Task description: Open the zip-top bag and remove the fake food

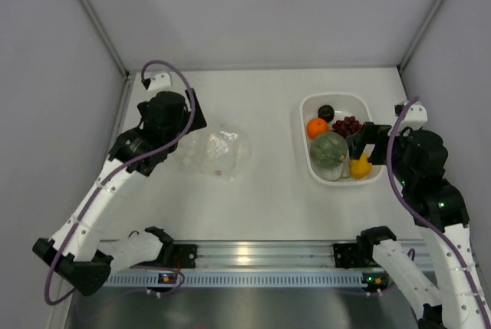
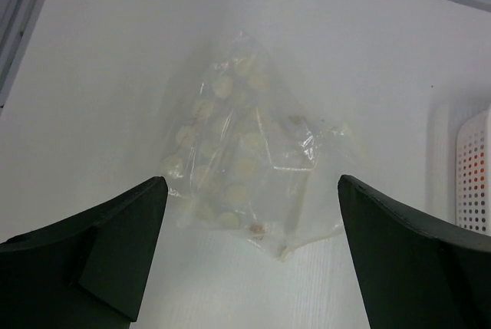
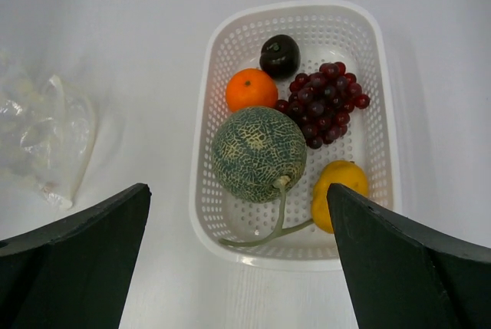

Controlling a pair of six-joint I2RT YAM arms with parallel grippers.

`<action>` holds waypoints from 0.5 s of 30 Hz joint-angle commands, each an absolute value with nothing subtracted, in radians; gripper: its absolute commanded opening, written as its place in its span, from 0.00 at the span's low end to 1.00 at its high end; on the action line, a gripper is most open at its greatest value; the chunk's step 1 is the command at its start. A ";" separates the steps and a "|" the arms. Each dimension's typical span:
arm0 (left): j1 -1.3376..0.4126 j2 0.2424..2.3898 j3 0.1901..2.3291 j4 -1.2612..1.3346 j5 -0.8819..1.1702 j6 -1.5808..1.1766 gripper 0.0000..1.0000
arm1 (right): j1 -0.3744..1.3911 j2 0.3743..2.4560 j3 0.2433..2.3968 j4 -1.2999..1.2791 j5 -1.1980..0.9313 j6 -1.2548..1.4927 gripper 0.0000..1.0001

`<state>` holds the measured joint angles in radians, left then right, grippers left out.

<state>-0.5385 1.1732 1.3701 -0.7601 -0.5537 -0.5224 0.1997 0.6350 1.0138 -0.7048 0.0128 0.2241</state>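
Wide apart and empty, the left fingers (image 2: 115, 256) frame the bottom corners of the left wrist view as two dark tips. The bag (image 2: 242, 164) lies on the counter (image 1: 268, 191) between and beyond them. It is clear and crinkled, printed with white dots, and lies flat with one corner pointing away from the camera. Its near left corner shows just beside the left tip; the two do not touch. From above, the head of the left arm sits just to the left of the bag and points toward it.

The right fingers (image 3: 399, 268) are spread just as wide and grip nothing. They hang over the white perforated basket (image 3: 201, 191), which stands on the right side of the counter, well apart from the bag. From above, one dark finger crosses the basket's right rim, near the grapes (image 3: 326, 103) and the lemon (image 3: 339, 191).

All five toy fruits lie inside the basket. The netted green melon (image 3: 258, 154) fills its middle, with a thin green stem curling toward the near rim. The orange (image 3: 251, 89) touches the melon on the far side. The dark round fruit (image 3: 279, 55) sits by the far wall, just beyond the orange. The grapes spread along the right wall, and the lemon rests in the near right corner beside the melon.
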 commanded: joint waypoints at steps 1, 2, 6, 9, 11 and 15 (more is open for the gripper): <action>-0.541 1.025 1.278 -0.761 -0.534 -0.503 0.99 | 0.196 0.618 1.080 -0.793 0.084 0.189 0.99; -0.540 0.991 1.250 -0.761 -0.529 -0.491 0.99 | 0.198 0.608 1.088 -0.805 0.087 0.183 0.99; -0.541 0.826 1.145 -0.761 -0.506 -0.436 0.99 | 0.198 0.566 1.097 -0.848 0.118 0.163 0.99; -0.541 0.697 1.074 -0.759 -0.476 -0.388 0.99 | 0.196 0.522 1.080 -0.853 0.123 0.135 0.99; -0.540 0.612 1.040 -0.761 -0.463 -0.356 0.99 | 0.196 0.491 1.077 -0.857 0.129 0.115 0.99; -0.541 0.470 0.988 -0.764 -0.459 -0.322 0.99 | 0.196 0.460 1.074 -0.888 0.152 0.103 0.99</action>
<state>-0.5385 0.5316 1.0191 -0.7738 -0.4805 -0.3809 0.1997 0.4801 1.0492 -0.8505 0.1154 0.1364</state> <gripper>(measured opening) 0.985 0.993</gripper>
